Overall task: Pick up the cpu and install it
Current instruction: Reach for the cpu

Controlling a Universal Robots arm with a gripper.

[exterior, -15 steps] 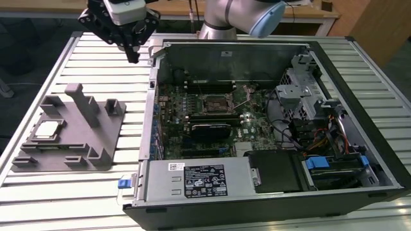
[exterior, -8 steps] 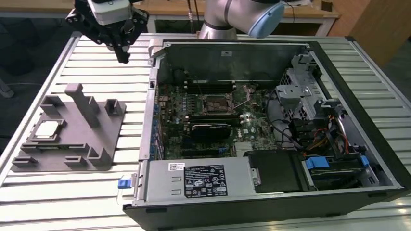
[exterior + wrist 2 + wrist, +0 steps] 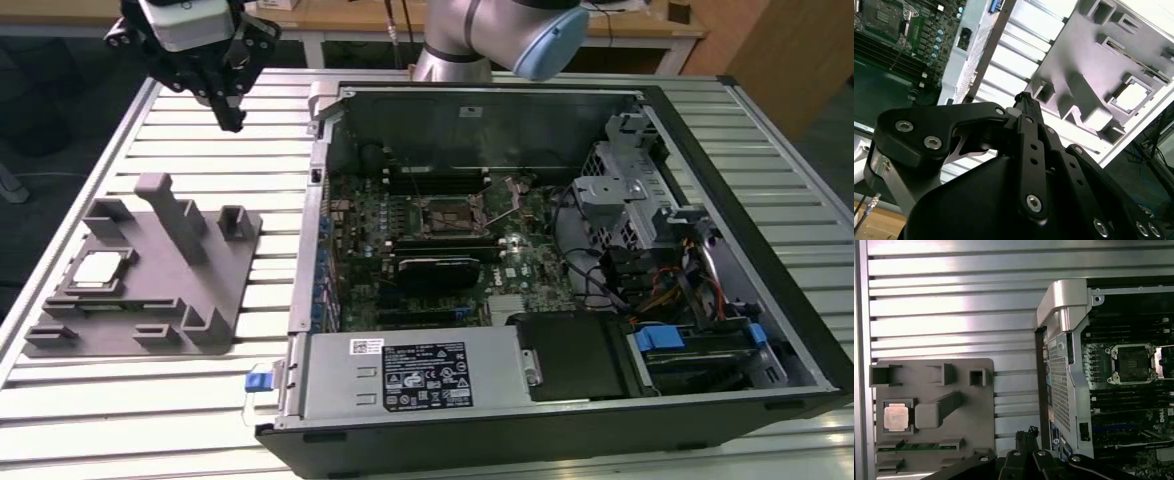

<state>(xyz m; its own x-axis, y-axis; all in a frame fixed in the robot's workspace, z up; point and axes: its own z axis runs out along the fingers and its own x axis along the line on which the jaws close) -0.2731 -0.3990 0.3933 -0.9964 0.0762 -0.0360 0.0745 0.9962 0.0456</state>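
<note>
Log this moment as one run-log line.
pincer: shut, empty, over table | cpu: seated in grey holder | motherboard socket: empty, in open case

Figure: a robotics laboratory or assembly workshop. An open computer case (image 3: 561,445) is laid on a slatted metal table (image 3: 787,140). A grey parts fixture (image 3: 227,275) is set beside the case, a robot arm (image 3: 461,35) is seen just behind it, and a wooden workbench (image 3: 347,18) is seen beyond it.

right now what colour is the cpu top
The cpu is silvery-grey on top, clearest in the first wrist view.
</note>
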